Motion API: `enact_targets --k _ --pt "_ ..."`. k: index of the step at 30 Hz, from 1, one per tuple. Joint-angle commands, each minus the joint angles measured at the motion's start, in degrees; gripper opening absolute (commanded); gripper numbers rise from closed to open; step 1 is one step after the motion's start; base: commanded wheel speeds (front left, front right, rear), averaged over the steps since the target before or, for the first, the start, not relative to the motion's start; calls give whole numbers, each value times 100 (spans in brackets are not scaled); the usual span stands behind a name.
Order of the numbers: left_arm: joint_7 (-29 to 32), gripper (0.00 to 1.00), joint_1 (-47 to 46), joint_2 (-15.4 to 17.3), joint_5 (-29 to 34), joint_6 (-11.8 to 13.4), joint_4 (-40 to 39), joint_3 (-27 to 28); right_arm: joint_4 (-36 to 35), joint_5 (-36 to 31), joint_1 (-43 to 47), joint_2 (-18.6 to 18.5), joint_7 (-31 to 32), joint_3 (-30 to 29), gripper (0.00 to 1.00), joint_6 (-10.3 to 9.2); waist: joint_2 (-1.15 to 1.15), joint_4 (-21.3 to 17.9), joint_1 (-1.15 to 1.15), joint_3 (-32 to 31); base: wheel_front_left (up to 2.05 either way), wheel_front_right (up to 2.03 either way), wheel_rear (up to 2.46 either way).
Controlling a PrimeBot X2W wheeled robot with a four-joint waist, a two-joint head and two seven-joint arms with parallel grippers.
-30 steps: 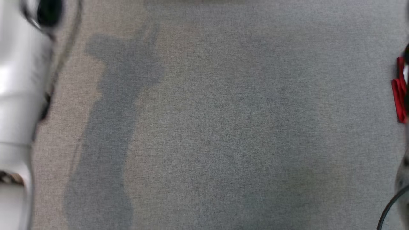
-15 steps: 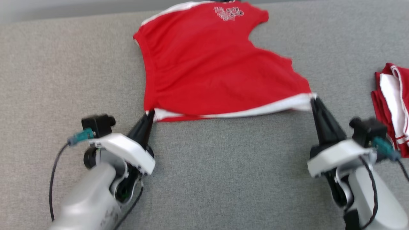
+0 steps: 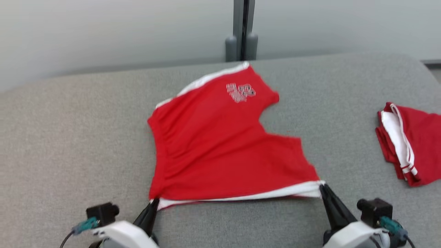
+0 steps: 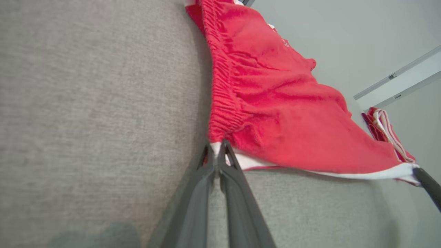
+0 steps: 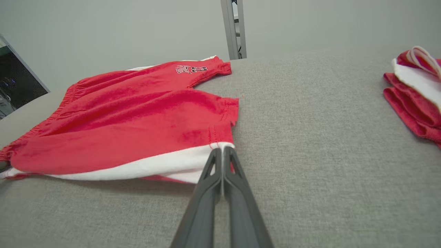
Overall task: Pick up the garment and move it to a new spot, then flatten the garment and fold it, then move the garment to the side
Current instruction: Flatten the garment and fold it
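Note:
The garment (image 3: 220, 144) is a pair of red shorts with a white side stripe and a small white print, spread on the grey cloth table (image 3: 69, 137). Its near edge is stretched between my two grippers and lifted a little off the table. My left gripper (image 3: 155, 201) is shut on the near left corner by the elastic waistband (image 4: 220, 100). At the near right corner of the white stripe (image 5: 137, 168), my right gripper (image 3: 322, 187) is shut too. The left wrist view shows the left gripper (image 4: 216, 147) pinching white fabric; the right gripper (image 5: 222, 150) pinches the stripe's end.
A second red and white garment (image 3: 410, 141) lies folded at the table's right edge, also seen as a folded pile (image 5: 417, 93) in the right wrist view. A grey post (image 3: 243, 31) stands behind the table's far edge against a pale wall.
The head camera has swung up from bare table to the whole scene. Over the last half second the view tilted further up; both grippers still hold the garment's near corners.

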Motion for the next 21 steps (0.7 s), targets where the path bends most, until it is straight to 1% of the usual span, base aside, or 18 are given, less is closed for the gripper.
enact_targets --k 1,7,10,13,16,19,21 --pt "4 0 227 112 108 -5 -15 150 -45 -12 171 -11 5 -41 0 -2 0 -14 0 -353 0 0 0" --pt "-1 0 856 305 328 1 -245 428 -258 -108 540 -1 4 -473 0 -3 0 -53 0 -574 0 0 0" --pt "-1 0 1021 340 359 1 -364 452 -299 -151 612 2 4 -517 0 -3 0 -43 0 -602 0 0 0" --pt "-2 0 1160 434 375 0 -567 375 -358 -167 715 6 4 -496 0 -3 0 -5 0 -615 0 0 0" --pt "34 0 1247 521 286 0 -808 113 -446 -148 835 33 5 -479 0 -3 0 63 0 -606 0 0 0" --pt "59 0 1202 666 97 0 -1186 -72 -620 -70 853 44 4 -498 0 -2 0 142 0 -554 0 0 0" --pt "43 0 1038 722 -16 -1 -1465 -84 -713 -16 721 45 5 -547 0 -2 0 199 0 -454 0 0 0"
